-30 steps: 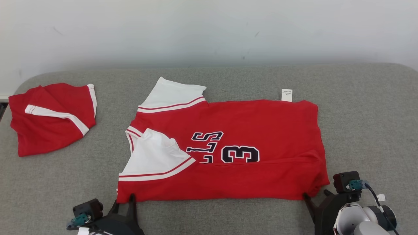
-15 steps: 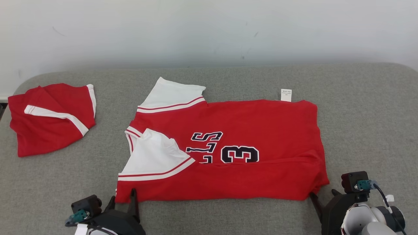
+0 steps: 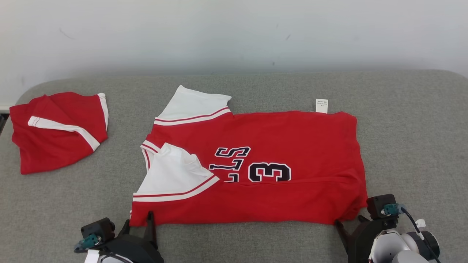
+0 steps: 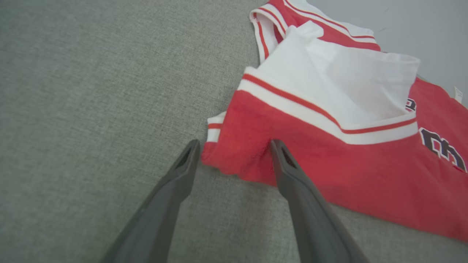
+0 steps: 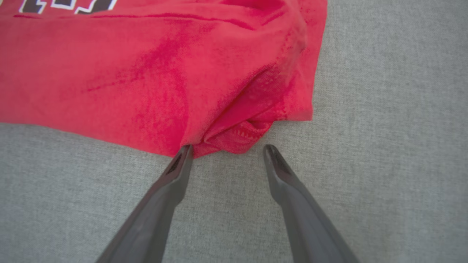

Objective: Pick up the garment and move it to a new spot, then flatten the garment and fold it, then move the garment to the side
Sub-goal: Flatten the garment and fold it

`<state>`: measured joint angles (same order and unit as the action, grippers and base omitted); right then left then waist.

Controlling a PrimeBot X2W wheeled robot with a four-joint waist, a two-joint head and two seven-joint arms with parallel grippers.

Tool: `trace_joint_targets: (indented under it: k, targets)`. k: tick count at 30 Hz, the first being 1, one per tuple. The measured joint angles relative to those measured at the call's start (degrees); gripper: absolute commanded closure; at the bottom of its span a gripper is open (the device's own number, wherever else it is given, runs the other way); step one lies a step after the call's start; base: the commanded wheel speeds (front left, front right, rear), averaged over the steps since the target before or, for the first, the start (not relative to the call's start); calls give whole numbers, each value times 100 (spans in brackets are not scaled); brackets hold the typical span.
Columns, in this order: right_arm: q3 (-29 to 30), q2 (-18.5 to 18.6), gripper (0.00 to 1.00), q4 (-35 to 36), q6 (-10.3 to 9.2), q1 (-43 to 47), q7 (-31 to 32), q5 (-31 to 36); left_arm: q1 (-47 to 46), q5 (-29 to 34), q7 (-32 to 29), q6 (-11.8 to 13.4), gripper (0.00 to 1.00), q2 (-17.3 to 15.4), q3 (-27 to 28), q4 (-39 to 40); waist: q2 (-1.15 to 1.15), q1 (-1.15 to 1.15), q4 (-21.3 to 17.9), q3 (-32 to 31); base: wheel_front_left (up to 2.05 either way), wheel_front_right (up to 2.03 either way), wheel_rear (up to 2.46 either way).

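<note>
Head view: on a grey cloth-covered counter (image 3: pixel 402 146), a folded red garment (image 3: pixel 55 135) lies at the far left. Next, the left hand (image 3: pixel 138 219), fingers spread, straddles the near left corner of a red shirt (image 3: pixel 285 138) with white sleeves. The shirt lies flat mid-counter, its near edge folded over the lettering. At its near right corner the right hand (image 3: pixel 349 221) is spread and holds nothing, with one fingertip touching the bunched hem.

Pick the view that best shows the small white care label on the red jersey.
Head view: the small white care label lies whole beyond the far edge of the red jersey. The left wrist view catches a sliver at its right border; the right wrist view faces the jersey's bunched near corner.
</note>
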<state>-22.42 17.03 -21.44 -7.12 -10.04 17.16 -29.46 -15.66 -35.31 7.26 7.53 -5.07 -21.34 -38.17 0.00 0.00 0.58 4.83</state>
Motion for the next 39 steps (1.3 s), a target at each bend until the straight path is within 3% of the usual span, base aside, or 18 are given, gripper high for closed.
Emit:
trace_joint_targets:
  k: [12, 14, 15, 16, 17, 18, 20, 21, 23, 26, 33, 39]
  targets:
    - [88, 8, 0, -140, 0, -128, -12, 290, 0, 1, -16, 0, 0, 3, 33, 7, 0, 0, 35, 22, 0, 0, 0]
    - [121, -32, 9, -191, 0, -129, -38, 348, 0, 1, -18, 0, 0, 3, 36, 8, 0, 0, 31, 24, 0, 0, 0]
    - [136, -51, 20, -218, 0, -131, -59, 358, 0, 1, -18, 0, 0, 3, 36, 9, 0, 0, 29, 24, 0, 0, 0]
    - [147, -62, 30, -237, 0, -136, -60, 390, 0, 1, -18, 0, 6, 4, 37, 11, 0, 0, 28, 25, 0, 0, 0]
    - [157, -65, 30, -250, 0, -141, -62, 402, 0, 1, -18, 0, 6, 4, 40, 11, 0, 0, 27, 25, 0, 0, 0]
    - [171, -68, 50, -264, 0, -146, -65, 424, 0, 1, -19, 0, 51, 4, 43, 11, 0, 0, 26, 25, 0, 0, 0]
    - [190, -81, 56, -293, 0, -165, -80, 490, 0, 1, -19, 0, 76, 7, 55, 12, 0, 0, 25, 25, 0, 0, 0]
    - [202, -96, 68, -311, 0, -184, -86, 499, 0, 1, -20, 0, 92, 8, 58, 12, 0, 0, 25, 25, 0, 0, 0]
    - [223, -116, 71, -349, 0, -222, -97, 537, 0, 1, -22, 0, 97, 18, 62, 13, 0, 0, 25, 25, 0, 0, 0]
    - [254, -144, 100, -413, 0, -224, -131, 558, 0, 1, -24, 0, 100, 43, 66, 13, 0, 0, 26, 22, 0, 0, 0]
    - [401, -144, 100, -425, 0, -203, -187, 588, 1, 2, -64, 0, 100, 42, 68, 23, 0, 0, 36, -5, 0, 0, 0]
    - [693, -241, 100, -235, 48, 96, -255, 23, 140, -22, -58, -76, 100, 37, 111, 97, 0, 0, 34, -125, 0, 0, 0]
